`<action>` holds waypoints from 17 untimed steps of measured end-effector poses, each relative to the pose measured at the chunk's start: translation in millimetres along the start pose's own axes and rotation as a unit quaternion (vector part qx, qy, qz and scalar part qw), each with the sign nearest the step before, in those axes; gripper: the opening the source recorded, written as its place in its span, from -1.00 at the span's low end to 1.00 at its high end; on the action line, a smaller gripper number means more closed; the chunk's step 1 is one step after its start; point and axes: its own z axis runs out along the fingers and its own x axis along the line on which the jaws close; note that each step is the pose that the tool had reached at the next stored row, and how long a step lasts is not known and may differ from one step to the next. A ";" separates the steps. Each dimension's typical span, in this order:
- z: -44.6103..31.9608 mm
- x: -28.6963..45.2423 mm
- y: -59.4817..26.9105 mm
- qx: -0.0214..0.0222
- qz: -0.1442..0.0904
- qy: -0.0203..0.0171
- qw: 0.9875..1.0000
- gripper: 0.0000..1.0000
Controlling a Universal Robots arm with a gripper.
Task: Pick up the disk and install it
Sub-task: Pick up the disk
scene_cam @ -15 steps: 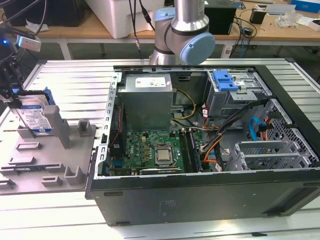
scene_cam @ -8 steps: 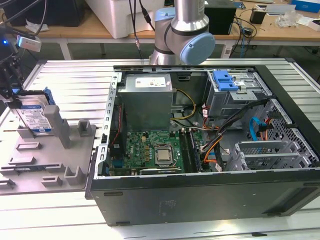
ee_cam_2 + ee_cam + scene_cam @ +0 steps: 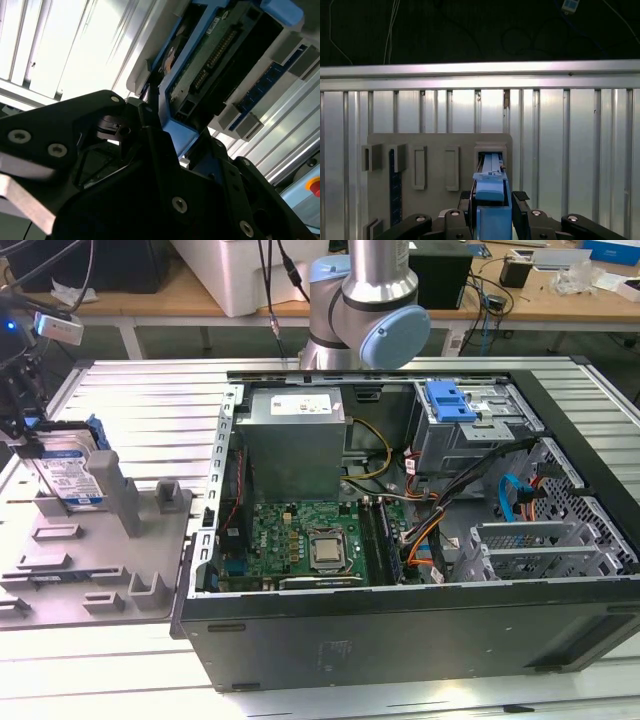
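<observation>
Gripper (image 3: 22, 425) at the exterior view's far left, over the end of the grey moulded plastic holder tray (image 3: 100, 560) with its slots and posts. Jaws closed onto the disk (image 3: 72, 478): flat rect. silver hard drive w/ white-and-blue label, blue plastic carrier rail round its edge. In the first wrist view the gripper (image 3: 492, 210) has black fingers (image 3: 520, 207) pressed to either side of the blue rail, w/ the disk (image 3: 491, 180) seen edge-on and its far end at a rect. slot in the tray (image 3: 435, 145). Can't tell if that end is seated in the slot or just clear of it. In the second wrist view the disk (image 3: 210, 55) shows its green circuit-board side inside the blue frame, w/ the gripper (image 3: 165, 135) clamped on the frame's near end. In the exterior view the disk stands upright, label facing the camera, just beside a grey post of the tray. Tray lies on the ribbed aluminium table (image 3: 130, 400), beside the open black desktop PC case (image 3: 400, 640) on the exterior view's right. Inside the case: green motherboard (image 3: 300, 540), metal drive cage w/ blue plastic latch bracket (image 3: 450, 400) on top, well apart from the disk. Silver arm w/ pale blue joint caps (image 3: 365, 300) rises behind the case.
</observation>
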 end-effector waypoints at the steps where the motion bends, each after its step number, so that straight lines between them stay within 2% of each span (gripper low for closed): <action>1: 0.1 0.0 0.0 0.000 0.000 0.001 1.000 -0.10; 3: 0.4 -0.1 0.0 0.000 0.000 0.003 1.000 -0.13; 4: 0.5 -0.1 0.0 0.000 0.000 0.004 1.000 -0.25; 7: 0.8 -0.1 0.0 0.000 0.000 0.008 1.000 -0.26; 17: 1.1 -0.1 0.2 0.000 0.000 0.008 1.000 -0.26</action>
